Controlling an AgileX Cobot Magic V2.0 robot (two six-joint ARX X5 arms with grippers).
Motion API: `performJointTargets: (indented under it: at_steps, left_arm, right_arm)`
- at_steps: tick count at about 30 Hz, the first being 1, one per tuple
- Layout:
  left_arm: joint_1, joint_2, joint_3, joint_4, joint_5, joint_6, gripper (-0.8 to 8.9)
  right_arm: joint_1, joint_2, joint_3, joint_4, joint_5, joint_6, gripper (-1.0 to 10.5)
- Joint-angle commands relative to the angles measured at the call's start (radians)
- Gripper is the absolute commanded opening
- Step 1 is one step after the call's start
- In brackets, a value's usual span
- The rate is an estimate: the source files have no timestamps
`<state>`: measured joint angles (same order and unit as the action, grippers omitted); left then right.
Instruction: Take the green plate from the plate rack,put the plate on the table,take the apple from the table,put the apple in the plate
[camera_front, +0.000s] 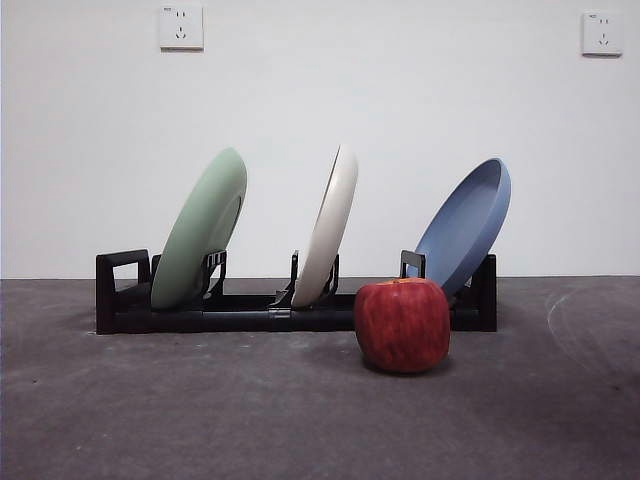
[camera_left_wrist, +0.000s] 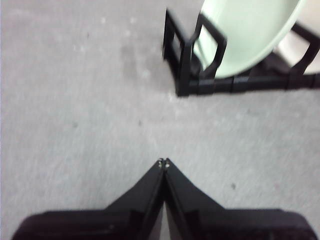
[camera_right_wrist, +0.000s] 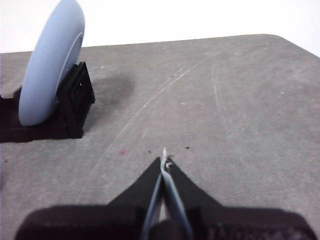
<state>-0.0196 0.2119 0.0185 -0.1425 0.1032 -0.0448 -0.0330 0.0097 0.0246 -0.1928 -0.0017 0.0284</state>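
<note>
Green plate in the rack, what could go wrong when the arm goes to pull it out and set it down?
The green plate leans in the plate rack near one end; the left gripper, shut above bare table, must open first or it may just knock the rim. The rack looks light, so it might lift or slide along with the plate. The apple sits just before the rack and could roll if the rack shifts.

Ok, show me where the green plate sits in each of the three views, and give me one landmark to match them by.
Front view: the green plate stands tilted in the leftmost slot of the plate rack, left of centre.
Left wrist view: its pale face fills the upper right corner, behind the rack's end handle.
Right wrist view: not in it; only the blue plate shows.
Shared landmark: the black plate rack, seen in all three.
</note>
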Motion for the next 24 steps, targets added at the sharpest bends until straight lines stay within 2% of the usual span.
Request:
performJointTargets:
  at_steps: [1,6,11,13,15,18,21,24]
  left_arm:
    - [0.003,0.000,-0.006,0.015,0.011,-0.041,-0.04]
    - [0.001,0.000,-0.006,0.007,0.017,-0.216,-0.04]
    - [0.001,0.000,-0.002,0.010,0.091,-0.294,-0.04]
    - [0.001,0.000,0.010,0.009,0.146,-0.319,-0.04]
    - [0.001,0.001,0.034,0.008,0.208,-0.326,-0.05]
    - [0.001,0.009,0.095,0.002,0.289,-0.327,-0.05]
    - [0.001,0.038,0.185,-0.020,0.333,-0.326,-0.05]
    - [0.001,0.084,0.292,-0.053,0.354,-0.326,-0.05]
  right_arm:
    - [-0.001,-0.001,-0.010,0.010,-0.006,0.077,0.0]
    - [-0.001,-0.001,-0.010,0.010,-0.007,0.238,0.0]
    - [-0.001,-0.001,-0.005,0.014,-0.010,0.356,0.0]
    - [-0.001,-0.001,0.008,0.019,-0.041,0.393,0.0]
    - [-0.001,0.000,0.037,0.031,-0.087,0.414,0.0]
    - [-0.001,0.013,0.105,0.036,-0.110,0.414,-0.1]
    - [-0.001,0.050,0.195,0.036,-0.148,0.414,-0.1]
    - [-0.001,0.109,0.296,0.036,-0.222,0.414,-0.1]
